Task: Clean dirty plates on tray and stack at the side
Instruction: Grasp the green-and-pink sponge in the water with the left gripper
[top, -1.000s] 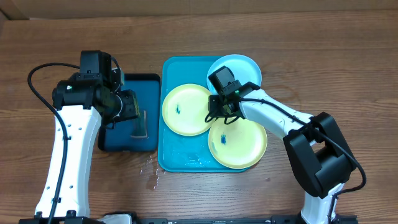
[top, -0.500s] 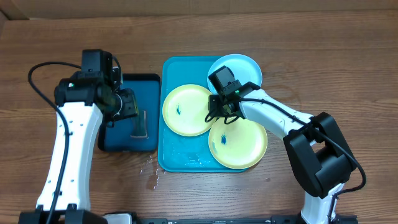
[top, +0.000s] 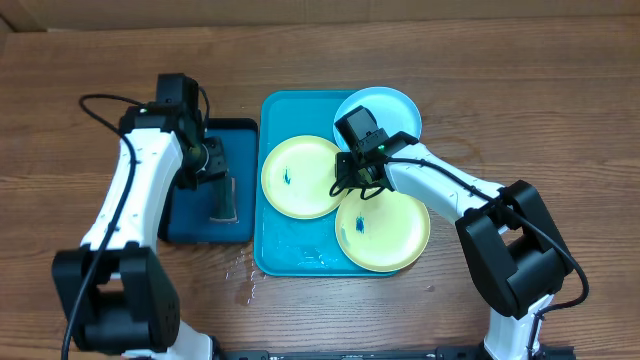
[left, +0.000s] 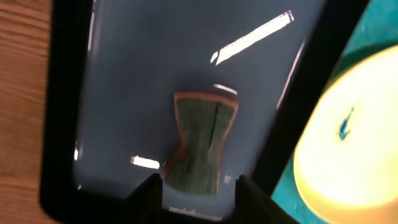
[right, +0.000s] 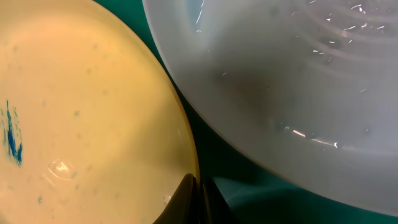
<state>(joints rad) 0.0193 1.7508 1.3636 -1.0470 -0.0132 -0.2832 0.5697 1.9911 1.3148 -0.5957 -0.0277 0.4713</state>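
On the turquoise tray (top: 300, 250) lie three plates: a yellow-green plate (top: 300, 177) at the left with a blue smear, a second smeared yellow-green plate (top: 385, 230) at the lower right, and a light blue plate (top: 385, 108) at the top. My right gripper (top: 350, 185) is shut on the right rim of the left yellow-green plate (right: 81, 124), beside the light blue plate (right: 298, 81). My left gripper (left: 199, 190) hangs over a green sponge (left: 202, 140). Its jaws are open, one on each side of the sponge's near end.
The sponge (top: 222, 200) lies in a small dark blue, black-rimmed tray (top: 195, 225) just left of the turquoise tray. Water drops (top: 242, 270) speckle the wooden table in front of the two trays. The right arm reaches in over the lower-right plate.
My left arm has lowered its gripper toward the sponge, and its jaws have narrowed. The right gripper and the plates have not moved.
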